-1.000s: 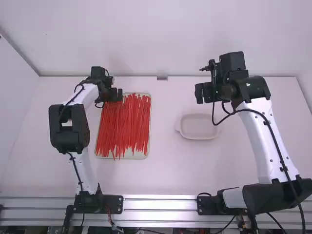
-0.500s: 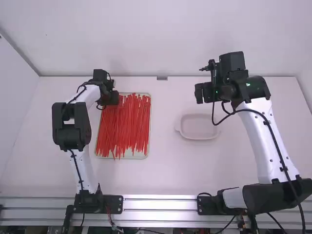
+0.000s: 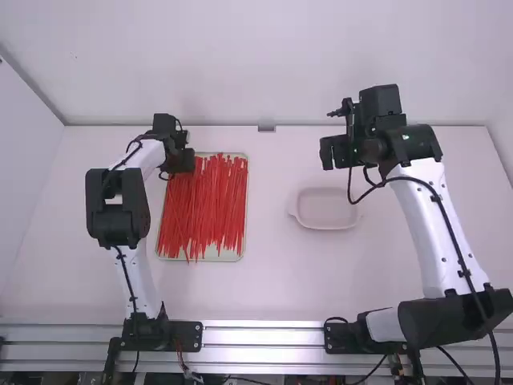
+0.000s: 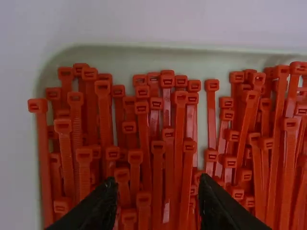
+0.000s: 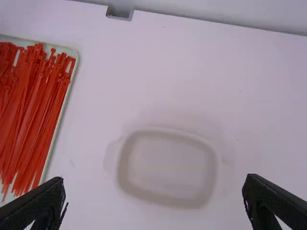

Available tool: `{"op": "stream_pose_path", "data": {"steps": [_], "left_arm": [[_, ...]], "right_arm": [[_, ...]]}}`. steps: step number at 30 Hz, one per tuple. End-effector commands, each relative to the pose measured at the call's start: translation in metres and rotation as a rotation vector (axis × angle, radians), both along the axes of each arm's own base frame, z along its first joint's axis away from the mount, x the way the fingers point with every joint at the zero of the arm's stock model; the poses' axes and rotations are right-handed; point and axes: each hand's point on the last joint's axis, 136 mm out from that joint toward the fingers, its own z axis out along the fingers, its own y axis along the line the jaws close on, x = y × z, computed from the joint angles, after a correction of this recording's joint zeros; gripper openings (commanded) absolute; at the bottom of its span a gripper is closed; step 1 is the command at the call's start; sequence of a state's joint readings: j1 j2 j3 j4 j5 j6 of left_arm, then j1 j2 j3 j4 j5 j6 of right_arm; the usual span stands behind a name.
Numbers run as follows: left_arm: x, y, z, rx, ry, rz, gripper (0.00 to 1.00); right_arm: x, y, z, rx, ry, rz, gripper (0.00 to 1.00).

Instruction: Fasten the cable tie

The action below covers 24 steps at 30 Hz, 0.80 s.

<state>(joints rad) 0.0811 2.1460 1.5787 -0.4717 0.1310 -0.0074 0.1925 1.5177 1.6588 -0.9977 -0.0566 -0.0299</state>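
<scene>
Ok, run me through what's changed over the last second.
The left arm's elbow swung slightly toward the table's middle, and the left pincer sank a little, settling over the heads of the red cable ties at the far left corner of the tray. It is open and has gripped nothing. The right pincer, the white dish, the tray and the ties stayed put.
</scene>
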Motion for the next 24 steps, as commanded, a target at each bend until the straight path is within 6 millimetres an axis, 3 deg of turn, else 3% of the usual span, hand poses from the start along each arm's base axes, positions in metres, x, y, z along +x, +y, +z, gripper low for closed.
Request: {"op": "stream_pose_path", "data": {"steps": [1, 13, 24], "left_arm": [[-0.0075, -0.0058, -0.0137, -0.010, 0.033, -0.008, 0.43], [-0.0118, -0.0034, -0.0181, 0.005, 0.048, -0.001, 0.34], [-0.0137, 0.0023, -0.0192, 0.043, 0.055, -0.017, 0.34]], "right_arm": [[0.0035, 0.0009, 0.0079, 0.002, -0.019, -0.003, 0.98], [0.0037, 0.0005, 0.0079, 0.001, -0.020, -0.005, 0.98], [0.0046, 0.0011, 0.0087, 0.002, -0.025, -0.003, 0.98]]}}
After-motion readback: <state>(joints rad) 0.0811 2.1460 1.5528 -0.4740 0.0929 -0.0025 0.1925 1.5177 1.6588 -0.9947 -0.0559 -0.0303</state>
